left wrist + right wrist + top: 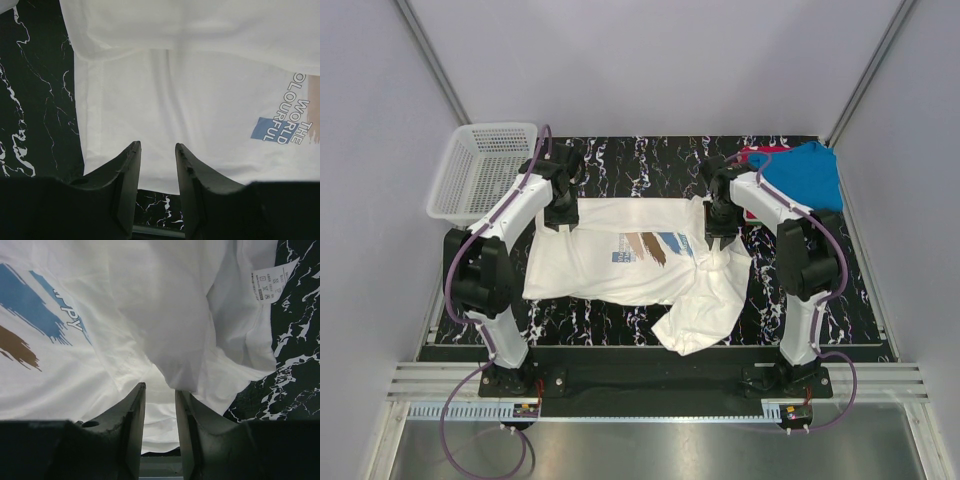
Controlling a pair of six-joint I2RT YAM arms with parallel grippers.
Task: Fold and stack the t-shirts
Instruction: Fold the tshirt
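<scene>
**White t-shirt spread on the surface, top and wrist views.** The white t-shirt (610, 265) lies mid-surface with its long axis running left to right. Its brush-stroke print (645, 247) faces up near the centre. The left part lies flat, while the right end is bunched and one flap trails toward the near edge. Which end carries the collar cannot be told. A care label (272, 279) shows on the crumpled right end.

The left gripper (560, 218) sits at the shirt's far-left corner. Its fingers stand a narrow gap apart over the cloth edge, and they do not pinch it. The right gripper (717, 238) is part open at a raised fold of the white t-shirt.

A blue t-shirt (810, 175) and a red t-shirt (752, 154) lie heaped at the far-right corner. A white mesh basket (442, 190) stands at the far left. The surface (650, 160) is black with white marble veining, enclosed by pale grey walls (640, 60).
</scene>
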